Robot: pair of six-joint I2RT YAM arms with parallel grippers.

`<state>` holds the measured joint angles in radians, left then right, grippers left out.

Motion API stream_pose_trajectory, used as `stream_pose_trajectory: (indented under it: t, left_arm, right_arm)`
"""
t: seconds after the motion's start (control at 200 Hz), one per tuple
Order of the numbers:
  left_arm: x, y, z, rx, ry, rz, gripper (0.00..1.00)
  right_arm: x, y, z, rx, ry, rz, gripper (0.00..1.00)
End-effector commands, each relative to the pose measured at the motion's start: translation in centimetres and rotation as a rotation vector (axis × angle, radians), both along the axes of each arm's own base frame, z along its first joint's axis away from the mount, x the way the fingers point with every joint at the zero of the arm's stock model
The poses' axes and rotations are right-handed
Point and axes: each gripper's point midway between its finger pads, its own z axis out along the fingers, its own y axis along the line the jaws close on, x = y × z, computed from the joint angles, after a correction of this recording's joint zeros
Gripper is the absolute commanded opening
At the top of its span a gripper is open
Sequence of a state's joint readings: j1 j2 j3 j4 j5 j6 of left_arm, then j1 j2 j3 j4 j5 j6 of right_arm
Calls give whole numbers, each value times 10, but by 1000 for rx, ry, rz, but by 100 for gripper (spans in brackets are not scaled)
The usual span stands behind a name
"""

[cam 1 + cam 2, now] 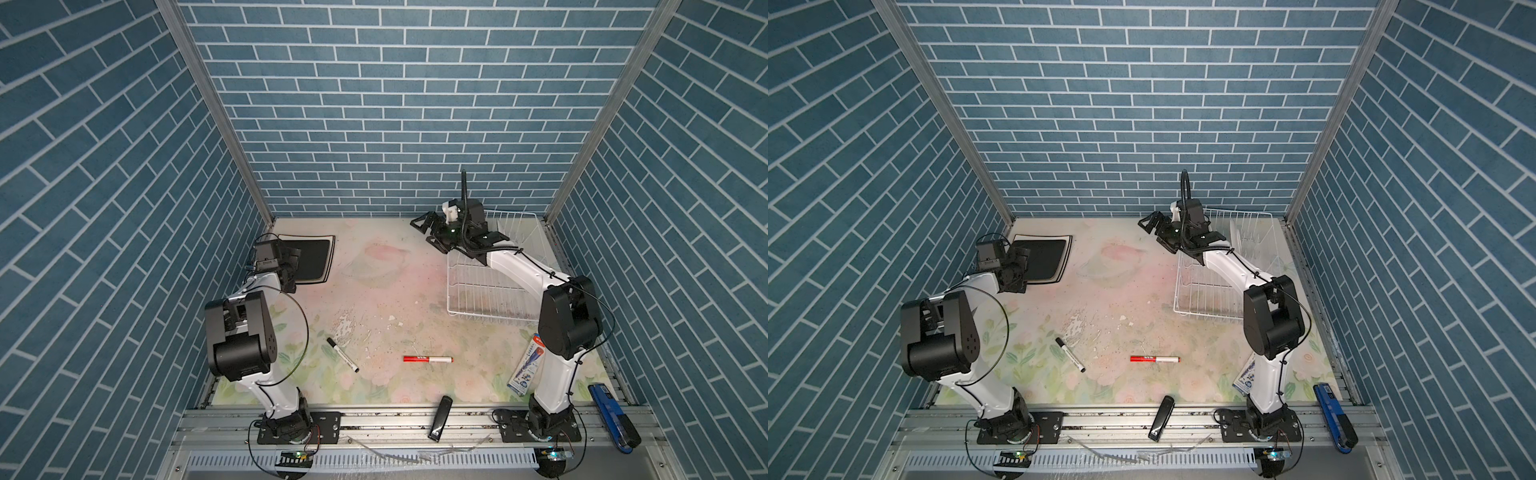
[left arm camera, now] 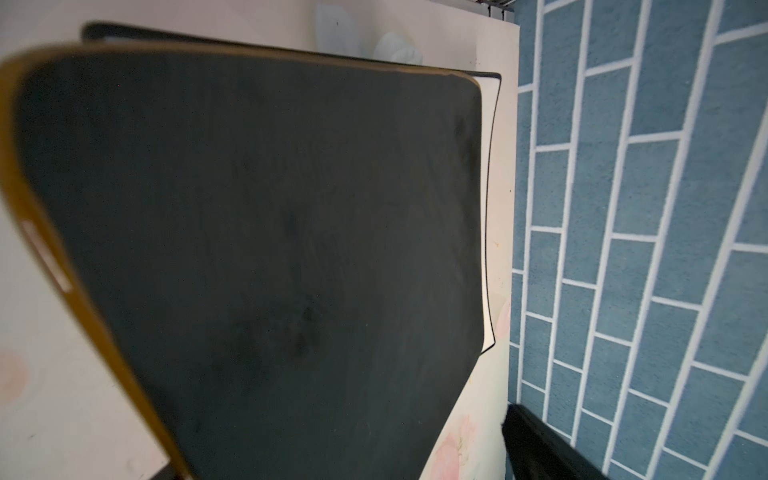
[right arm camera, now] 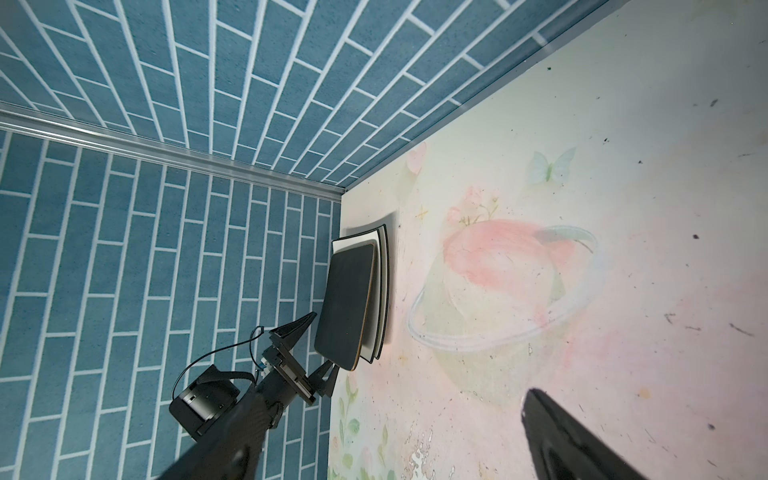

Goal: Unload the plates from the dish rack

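Observation:
A matte-black square plate [image 1: 313, 257] [image 1: 1046, 257] [image 2: 270, 249] [image 3: 345, 307] lies on top of white plates with black rims [image 2: 488, 208] [image 3: 380, 291] at the back left of the table. My left gripper [image 1: 290, 262] [image 1: 1017, 266] [image 3: 322, 340] is at the stack's near edge, open, its jaws standing apart on either side of the black plate's edge; one finger [image 2: 540, 449] shows well apart from the plate. The white wire dish rack [image 1: 478, 291] [image 1: 1204, 299] stands at the back right. A white plate [image 1: 1235, 235] stands on edge in it. My right gripper [image 1: 428, 232] [image 1: 1152, 230] hovers open and empty beside the rack's back left corner.
A black marker [image 1: 343, 354] and a red marker [image 1: 428, 359] lie on the floral mat towards the front. A black bar-shaped object [image 1: 439, 417] rests on the front rail. A blue and white packet [image 1: 525, 365] and a blue tool [image 1: 613, 419] lie at the front right.

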<state>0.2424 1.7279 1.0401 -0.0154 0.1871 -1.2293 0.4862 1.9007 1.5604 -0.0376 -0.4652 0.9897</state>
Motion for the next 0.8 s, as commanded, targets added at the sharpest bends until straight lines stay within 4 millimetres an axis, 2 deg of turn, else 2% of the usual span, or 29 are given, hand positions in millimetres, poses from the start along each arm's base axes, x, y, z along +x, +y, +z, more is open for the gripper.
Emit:
stream_pose_trajectory:
  t: [0.0, 0.795]
  left_arm:
    - [8, 2, 15, 45, -4, -13, 100]
    - [9, -2, 3, 75, 171, -65, 100]
  right_arm:
    - [-3, 1, 5, 22, -5, 5, 97]
    - [-2, -1, 6, 23, -9, -5, 97]
